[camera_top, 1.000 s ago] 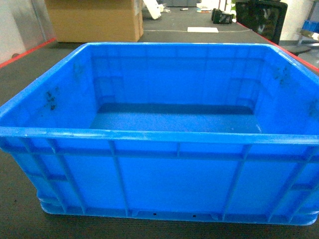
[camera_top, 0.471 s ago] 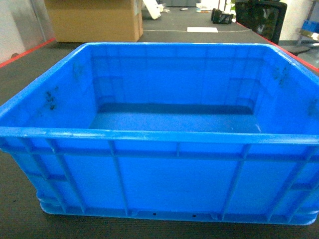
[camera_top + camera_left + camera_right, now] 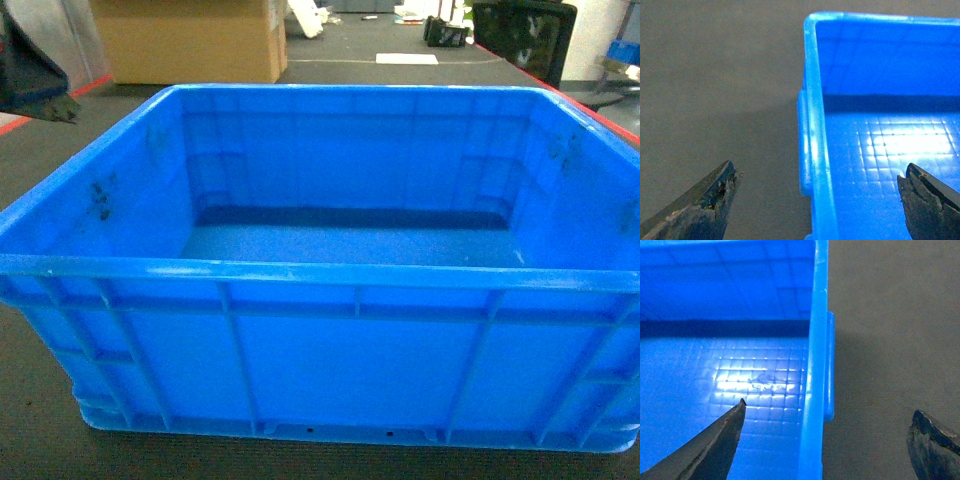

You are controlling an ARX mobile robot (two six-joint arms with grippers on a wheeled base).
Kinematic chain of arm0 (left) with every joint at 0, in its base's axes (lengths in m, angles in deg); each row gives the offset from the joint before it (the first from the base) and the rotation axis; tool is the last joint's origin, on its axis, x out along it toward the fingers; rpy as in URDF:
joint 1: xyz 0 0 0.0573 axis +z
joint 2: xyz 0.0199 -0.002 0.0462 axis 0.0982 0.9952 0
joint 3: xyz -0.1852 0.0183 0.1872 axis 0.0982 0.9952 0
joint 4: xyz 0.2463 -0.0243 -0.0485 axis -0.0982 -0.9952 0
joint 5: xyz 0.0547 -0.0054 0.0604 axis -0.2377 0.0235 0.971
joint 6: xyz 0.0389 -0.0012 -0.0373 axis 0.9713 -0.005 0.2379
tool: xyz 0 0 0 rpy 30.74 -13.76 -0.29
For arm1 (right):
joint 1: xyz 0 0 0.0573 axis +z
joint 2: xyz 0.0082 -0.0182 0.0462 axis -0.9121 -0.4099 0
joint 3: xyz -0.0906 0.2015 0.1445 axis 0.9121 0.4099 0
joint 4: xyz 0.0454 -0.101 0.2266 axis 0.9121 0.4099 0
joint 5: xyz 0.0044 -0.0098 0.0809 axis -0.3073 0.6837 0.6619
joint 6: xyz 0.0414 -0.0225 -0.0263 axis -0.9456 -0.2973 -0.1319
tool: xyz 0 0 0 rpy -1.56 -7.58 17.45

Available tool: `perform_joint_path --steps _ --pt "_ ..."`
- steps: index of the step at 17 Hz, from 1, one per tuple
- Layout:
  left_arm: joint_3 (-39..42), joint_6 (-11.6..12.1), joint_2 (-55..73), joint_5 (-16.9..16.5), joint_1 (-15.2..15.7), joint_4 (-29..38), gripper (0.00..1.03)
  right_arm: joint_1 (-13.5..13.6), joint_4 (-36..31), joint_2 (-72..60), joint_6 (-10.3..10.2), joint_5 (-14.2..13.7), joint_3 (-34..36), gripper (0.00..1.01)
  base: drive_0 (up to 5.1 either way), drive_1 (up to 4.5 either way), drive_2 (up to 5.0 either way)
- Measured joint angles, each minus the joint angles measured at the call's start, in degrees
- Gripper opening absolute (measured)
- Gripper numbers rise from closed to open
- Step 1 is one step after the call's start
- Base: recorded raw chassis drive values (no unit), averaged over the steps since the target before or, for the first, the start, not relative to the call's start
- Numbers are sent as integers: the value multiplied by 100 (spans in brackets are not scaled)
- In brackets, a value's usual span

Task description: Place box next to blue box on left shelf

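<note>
The left gripper point(image 3: 817, 202) is now entering the head view at upper left, absent a moment ago; both it and the right gripper point(image 3: 827, 440) are straddling the box point(image 3: 320, 290) walls, fingers spread, grasping nothing, box sitting on the dark floor point(image 3: 715, 90)

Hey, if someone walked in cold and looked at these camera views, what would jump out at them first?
The big bright blue crate fills nearly the whole head view, empty, sitting on dark grey floor. In each wrist view, open dark jaws straddle a side wall of the crate: the left gripper over its left rim, the right gripper over its right rim. Behind the crate, at upper left, stands a brown cardboard box.
</note>
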Motion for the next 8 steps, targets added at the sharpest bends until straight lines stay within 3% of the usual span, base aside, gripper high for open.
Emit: perform_joint_path --steps 2,4,6,8 --pt "-756 -149 804 66 -42 -743 98 101 455 -938 79 -46 -634 98 0 0 0" --pt "-894 -133 1272 175 -94 -925 98 103 691 -1502 74 -92 -787 98 0 0 0" --pt "-898 -131 1440 155 -116 -1202 98 103 962 -1768 11 39 -874 98 0 0 0" --pt "-1106 133 1766 240 -219 -1827 98 142 1119 -2035 -203 177 -1038 98 0 0 0"
